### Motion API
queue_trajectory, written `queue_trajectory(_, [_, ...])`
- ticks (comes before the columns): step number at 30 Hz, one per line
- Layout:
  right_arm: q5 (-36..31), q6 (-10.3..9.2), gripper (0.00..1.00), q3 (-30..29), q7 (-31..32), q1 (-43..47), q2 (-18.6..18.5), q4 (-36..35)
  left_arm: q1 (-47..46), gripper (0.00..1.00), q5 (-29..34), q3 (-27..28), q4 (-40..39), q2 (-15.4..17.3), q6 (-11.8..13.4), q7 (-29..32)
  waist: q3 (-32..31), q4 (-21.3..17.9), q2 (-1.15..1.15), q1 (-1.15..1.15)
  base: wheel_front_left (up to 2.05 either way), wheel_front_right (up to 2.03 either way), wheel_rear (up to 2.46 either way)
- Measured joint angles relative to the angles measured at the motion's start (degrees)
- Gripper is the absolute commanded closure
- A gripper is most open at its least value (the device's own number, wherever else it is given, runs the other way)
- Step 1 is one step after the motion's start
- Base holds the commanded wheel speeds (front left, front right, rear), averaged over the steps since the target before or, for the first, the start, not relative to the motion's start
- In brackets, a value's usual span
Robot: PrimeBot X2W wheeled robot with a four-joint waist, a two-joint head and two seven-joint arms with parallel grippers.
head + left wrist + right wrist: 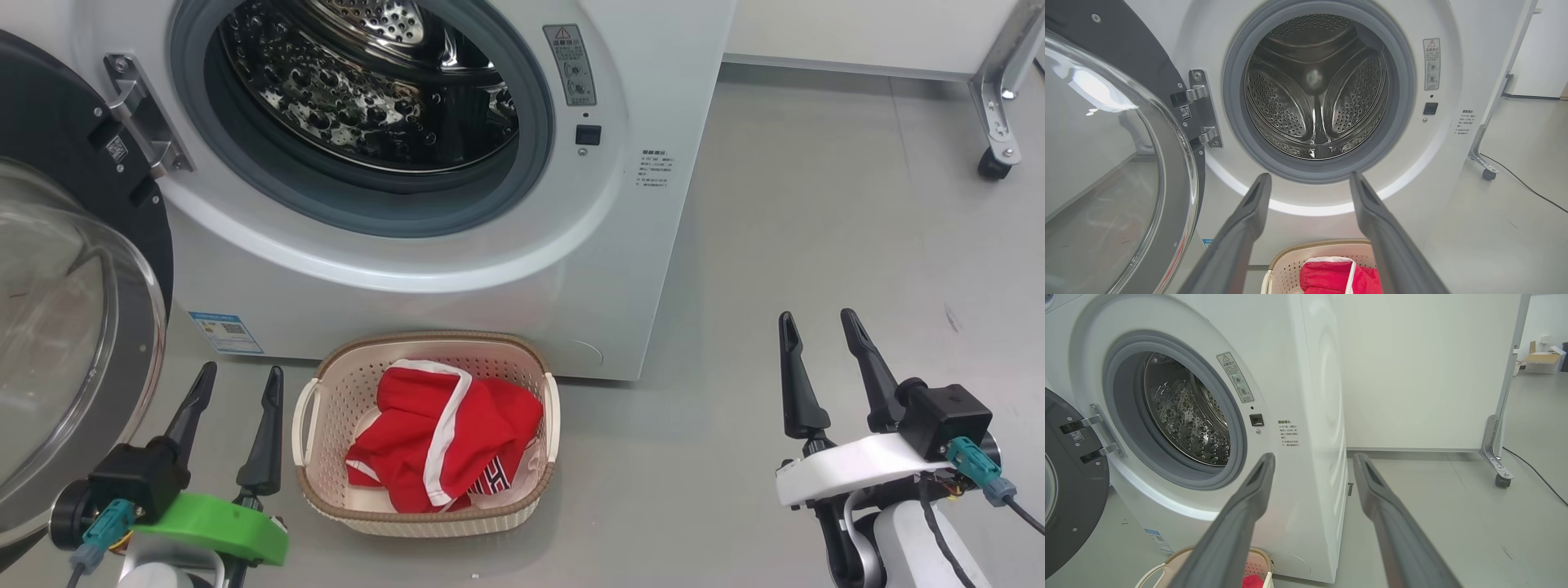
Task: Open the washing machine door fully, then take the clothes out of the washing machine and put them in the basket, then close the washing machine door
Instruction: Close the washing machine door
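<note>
Grey smooth floor point(816, 245). Big white front-loading washing machine point(637, 269), 1, ahead, left of centre; steel perforated drum point(367, 82) looks empty. Round black-rimmed glass door point(73, 327), 1, swung wide at left. Cream perforated plastic basket point(424, 336), 1, near, just before machine front, holding red white-trimmed clothes point(457, 433); piece count unclear. Left gripper point(242, 371), right gripper point(817, 316), 2, both spread, holding nothing. Risk: closing door may strike left gripper beside it; weak push may leave latch unseated.
</note>
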Motion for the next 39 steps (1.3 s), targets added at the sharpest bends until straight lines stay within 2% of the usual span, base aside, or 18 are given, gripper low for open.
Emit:
queue_trajectory(23, [0.0, 0.00, 0.00, 0.4, 0.0, 0.0, 0.1, 0.0, 0.2, 0.00, 1.4, -0.4, -1.4, -0.2, -0.1, 0.0, 1.1, 0.2, 0.00, 0.00, -1.15, 1.15, 0.00])
queue_trajectory(39, [0.0, 0.00, 0.00, 0.4, 0.0, -0.1, 0.1, 0.0, 0.2, 0.00, 1.8, 0.6, -2.3, -0.7, -0.1, 0.0, 1.9, 0.6, 0.00, 0.00, -0.52, 0.52, 0.00])
